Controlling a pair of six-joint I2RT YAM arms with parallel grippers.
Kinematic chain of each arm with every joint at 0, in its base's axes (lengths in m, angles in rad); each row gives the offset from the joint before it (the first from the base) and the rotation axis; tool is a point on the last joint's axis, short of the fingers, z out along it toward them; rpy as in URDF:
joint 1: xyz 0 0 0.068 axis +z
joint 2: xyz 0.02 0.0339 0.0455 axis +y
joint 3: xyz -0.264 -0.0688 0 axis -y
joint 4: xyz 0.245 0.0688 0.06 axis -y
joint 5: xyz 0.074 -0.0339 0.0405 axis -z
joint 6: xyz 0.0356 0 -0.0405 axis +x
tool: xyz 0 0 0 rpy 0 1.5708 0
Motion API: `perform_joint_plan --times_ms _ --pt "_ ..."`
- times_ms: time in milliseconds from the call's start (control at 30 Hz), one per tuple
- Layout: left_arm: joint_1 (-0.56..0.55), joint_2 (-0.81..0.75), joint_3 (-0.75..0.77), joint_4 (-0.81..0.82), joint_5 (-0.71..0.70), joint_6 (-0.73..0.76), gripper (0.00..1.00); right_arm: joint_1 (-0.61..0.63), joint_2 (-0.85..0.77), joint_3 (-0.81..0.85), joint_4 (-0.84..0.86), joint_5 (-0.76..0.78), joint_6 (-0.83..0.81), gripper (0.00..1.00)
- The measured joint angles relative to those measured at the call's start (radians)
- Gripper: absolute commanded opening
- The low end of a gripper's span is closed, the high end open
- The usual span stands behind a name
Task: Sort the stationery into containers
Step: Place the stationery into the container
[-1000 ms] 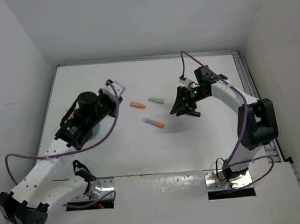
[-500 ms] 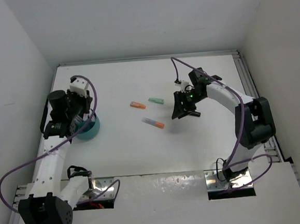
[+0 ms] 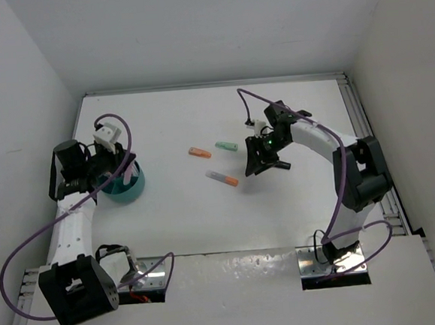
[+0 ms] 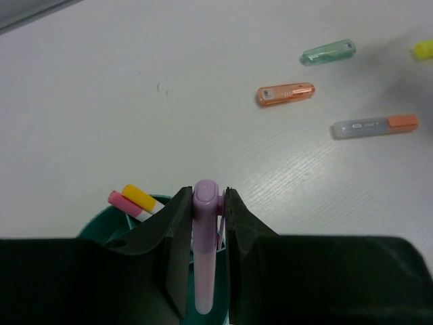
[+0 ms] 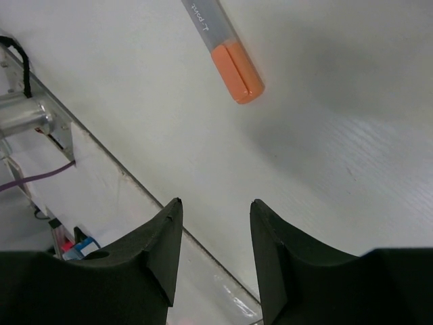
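My left gripper (image 4: 205, 196) is shut on a purple pen (image 4: 204, 257) and holds it upright over the teal bowl (image 4: 95, 227); in the top view the gripper (image 3: 122, 170) is at the far left, above the bowl (image 3: 129, 190). A pink pen (image 4: 120, 201) and a yellow-capped pen (image 4: 139, 198) stand in the bowl. On the table lie an orange pen (image 3: 199, 152), a mint green pen (image 3: 226, 146) and a grey pen with an orange cap (image 3: 222, 179). My right gripper (image 3: 257, 162) is open and empty, hovering just right of the grey pen (image 5: 223, 47).
The white walls close in on the left, right and back. A metal rail (image 5: 101, 169) runs along the table's far edge. A small yellow object (image 4: 424, 49) shows at the right edge of the left wrist view, cut off.
My left arm has swung left with the purple pen, from mid-table to above the teal bowl. My right gripper has come down slightly, still open.
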Motion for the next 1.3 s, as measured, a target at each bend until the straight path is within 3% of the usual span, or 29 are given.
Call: perform_joint_plan --times_ms 267,367,400,533,1000,1300 --pt "0.042 -0.001 -0.072 0.019 0.057 0.021 0.03 0.047 0.002 0.001 0.042 0.114 -0.011 0.41" --pt "0.052 -0.001 -0.074 0.024 0.056 0.021 0.27 0.066 0.017 0.013 0.053 0.165 -0.025 0.40" --pt "0.053 -0.001 -0.074 0.027 0.056 0.021 0.39 0.072 0.025 0.018 0.058 0.185 -0.031 0.40" --pt "0.058 0.004 -0.074 0.028 0.052 0.023 0.56 0.112 0.054 0.033 0.076 0.263 -0.054 0.41" --pt "0.061 -0.014 -0.032 0.046 0.079 -0.019 0.70 0.337 0.214 0.233 0.095 0.513 -0.122 0.49" --pt "0.039 -0.098 -0.023 0.043 0.116 -0.031 0.72 0.369 0.417 0.435 0.057 0.568 -0.135 0.48"
